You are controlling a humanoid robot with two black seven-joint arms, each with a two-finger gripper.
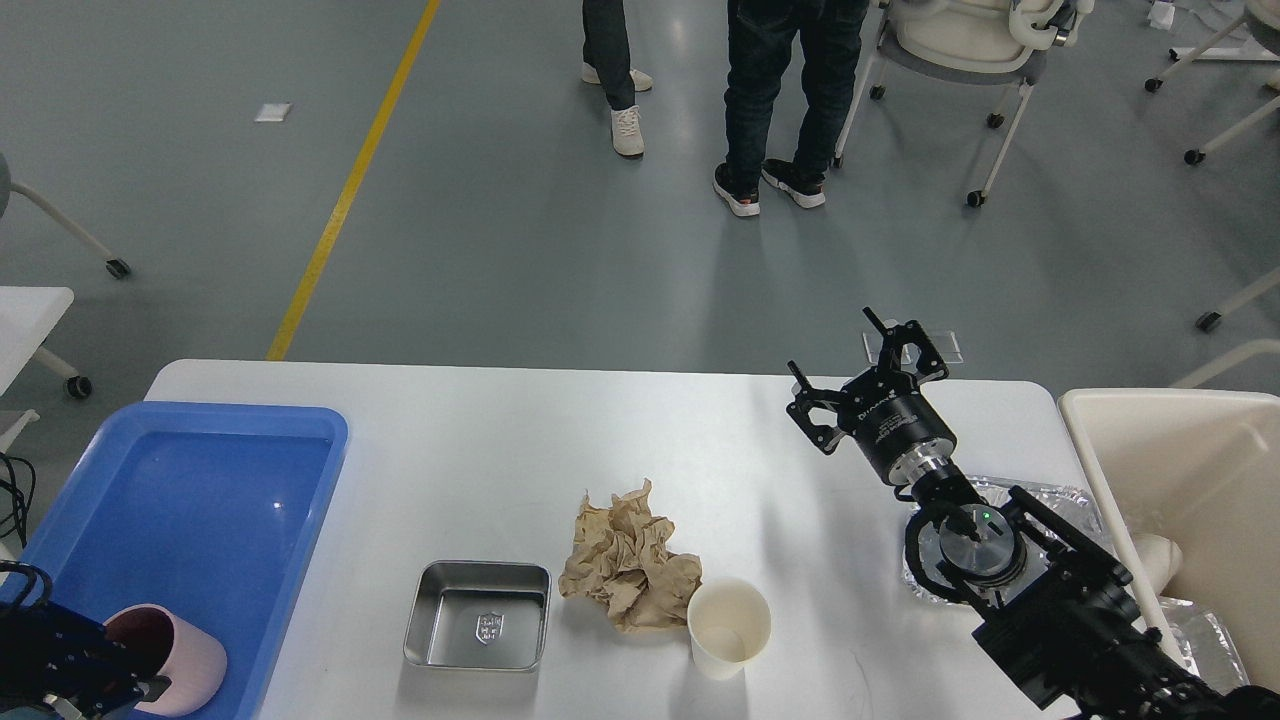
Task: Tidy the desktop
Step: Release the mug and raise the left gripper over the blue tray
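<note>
At the near left edge, the left hand (120,680) is largely cut off; a pink cup (170,668) is being released in the blue bin (190,500). The white worktop (600,440) fills the foreground. Farther back, the right hand (865,375) is held open, empty.

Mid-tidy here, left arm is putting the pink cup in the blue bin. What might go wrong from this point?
1. The pink cup lies tilted at the blue bin's near corner; the left end effector hides the grip, so it may roll on release.
2. The paper cup touches the crumpled paper; grabbing the paper may tip it.
3. The right end effector hangs open over the desktop; its arm covers foil that may snag.
</note>
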